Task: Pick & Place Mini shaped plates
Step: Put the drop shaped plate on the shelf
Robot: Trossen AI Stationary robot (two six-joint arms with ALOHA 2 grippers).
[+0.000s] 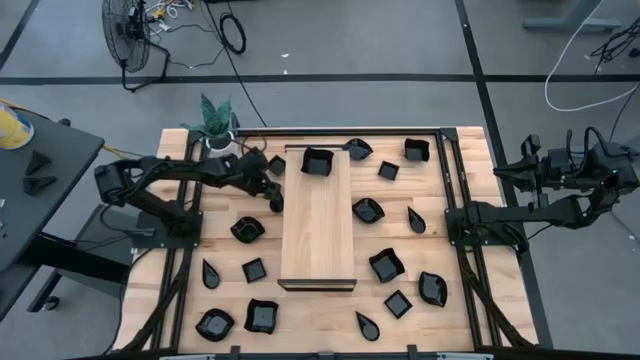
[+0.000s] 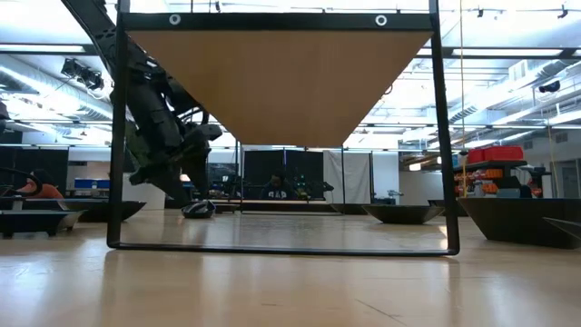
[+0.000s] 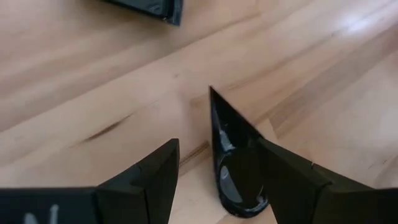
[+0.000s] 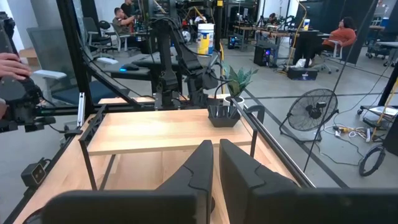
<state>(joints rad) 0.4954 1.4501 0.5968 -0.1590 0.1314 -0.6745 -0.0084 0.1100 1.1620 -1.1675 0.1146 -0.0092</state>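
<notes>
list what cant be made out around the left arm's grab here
- High view: left gripper covers its target.
- Left wrist view: teardrop plate is between the open fingers; contact unclear, its rounded end partly hidden by one.
- Low view: board fills the frame; far plates too small.

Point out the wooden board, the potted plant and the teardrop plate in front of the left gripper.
Wooden board [image 1: 318,235]: high view, middle of its bare top.
Potted plant [image 1: 216,116]: high view, on its green leaves.
Teardrop plate [image 3: 231,158]: left wrist view, on its glossy inner face, between the open fingers.
</notes>
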